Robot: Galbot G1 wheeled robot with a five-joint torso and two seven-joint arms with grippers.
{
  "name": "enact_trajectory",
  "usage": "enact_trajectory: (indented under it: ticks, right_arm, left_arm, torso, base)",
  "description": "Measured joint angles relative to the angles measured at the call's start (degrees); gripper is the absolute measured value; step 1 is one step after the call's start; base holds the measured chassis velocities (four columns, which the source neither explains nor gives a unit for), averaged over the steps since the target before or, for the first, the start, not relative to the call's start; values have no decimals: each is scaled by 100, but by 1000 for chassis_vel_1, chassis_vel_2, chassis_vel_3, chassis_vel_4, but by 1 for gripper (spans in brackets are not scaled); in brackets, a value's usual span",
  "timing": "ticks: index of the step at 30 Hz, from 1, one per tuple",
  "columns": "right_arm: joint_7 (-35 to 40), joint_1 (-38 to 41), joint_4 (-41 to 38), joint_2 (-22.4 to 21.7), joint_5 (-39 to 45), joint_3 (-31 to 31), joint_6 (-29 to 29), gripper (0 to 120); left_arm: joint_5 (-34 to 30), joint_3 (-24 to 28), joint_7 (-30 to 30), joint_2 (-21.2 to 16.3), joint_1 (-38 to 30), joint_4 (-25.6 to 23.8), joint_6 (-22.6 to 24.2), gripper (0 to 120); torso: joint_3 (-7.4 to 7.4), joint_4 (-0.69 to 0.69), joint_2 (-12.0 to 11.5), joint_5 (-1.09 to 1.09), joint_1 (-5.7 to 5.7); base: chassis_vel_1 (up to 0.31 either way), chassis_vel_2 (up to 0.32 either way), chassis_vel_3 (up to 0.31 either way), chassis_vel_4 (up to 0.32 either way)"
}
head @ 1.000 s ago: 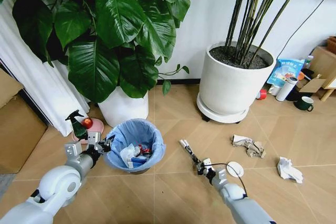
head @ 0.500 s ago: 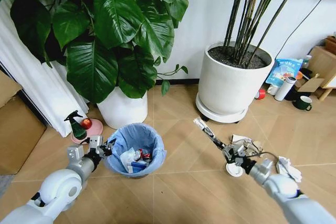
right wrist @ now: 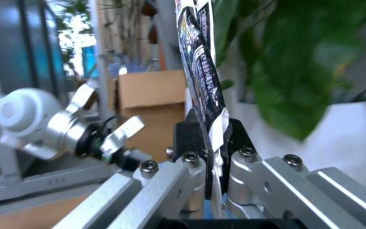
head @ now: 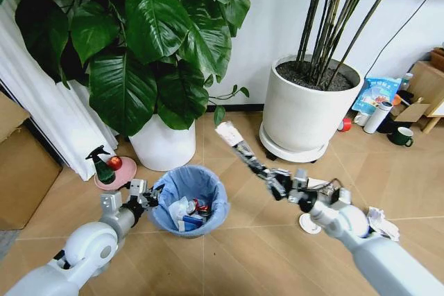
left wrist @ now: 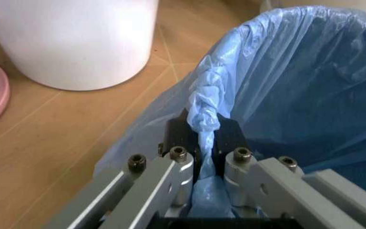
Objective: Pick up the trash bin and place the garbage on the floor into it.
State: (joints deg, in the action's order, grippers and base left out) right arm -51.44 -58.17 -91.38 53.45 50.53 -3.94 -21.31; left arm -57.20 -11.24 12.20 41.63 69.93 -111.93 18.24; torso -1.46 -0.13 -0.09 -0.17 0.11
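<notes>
The trash bin (head: 173, 190), a small round bin lined with a crinkled light-blue bag (left wrist: 297, 86), stands on the floor with litter inside. My left gripper (head: 149, 195) (left wrist: 205, 138) is shut on its bag-covered rim. My right gripper (head: 269, 177) (right wrist: 208, 138) is raised above the floor just right of the bin. It is shut on a thin dark printed strip of garbage (head: 239, 148) (right wrist: 199, 62) that sticks up and to the left. On the floor lie a white disc (head: 309, 225), a crumpled grey-brown wrapper (head: 326, 186) and a white paper wad (head: 381, 222).
Two large white plant pots (head: 163, 145) (head: 302, 112) stand behind the bin. A green spray bottle (head: 102, 166) and a pink dish (head: 116, 175) sit to its left, beside a cardboard box (head: 21, 164). Cups and a bottle (head: 379, 117) stand at the far right.
My right arm has risen and swung left towards the bin, carrying the dark strip up from near the floor. The left gripper stays on the bin's rim.
</notes>
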Motion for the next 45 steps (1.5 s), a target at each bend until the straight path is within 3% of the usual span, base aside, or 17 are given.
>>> enact_trajectory:
  ticks: [9, 17, 20, 36, 40, 45]
  right_arm:
    - [-163, 721, 847, 659, -90, 1040, -12, 0]
    - [72, 896, 1053, 822, -322, 1222, -12, 0]
    - [166, 913, 1076, 793, -440, 1218, -11, 5]
    - [339, 924, 1051, 591, -721, 1007, 62, 65]
    - [492, 776, 886, 467, -621, 705, 67, 77]
    - [1316, 313, 741, 125, -620, 50, 66, 95]
  left_arm:
    - [-176, 315, -74, 73, -441, 115, -54, 1]
    - [-205, 327, -73, 103, -456, 118, -53, 1]
    - [-213, 325, -65, 113, -430, 100, -47, 1]
    - [-356, 156, 40, 68, -310, -67, 29, 1]
    - [-357, 96, 89, 71, -279, -67, 43, 1]
    - [-328, -34, 97, 99, -161, -106, 48, 1]
  torso:
    - [0, 0, 0, -2, 0]
    - [0, 0, 0, -1, 0]
    - [0, 0, 0, -2, 0]
    - [0, 0, 0, 0, 0]
    - [1, 0, 0, -1, 0]
    - [1, 0, 1, -2, 0]
  base:
    - [0, 0, 0, 0]
    - [0, 0, 0, 0]
    - [0, 0, 0, 0]
    - [0, 0, 0, 0]
    - [0, 0, 0, 0]
    - [0, 0, 0, 0]
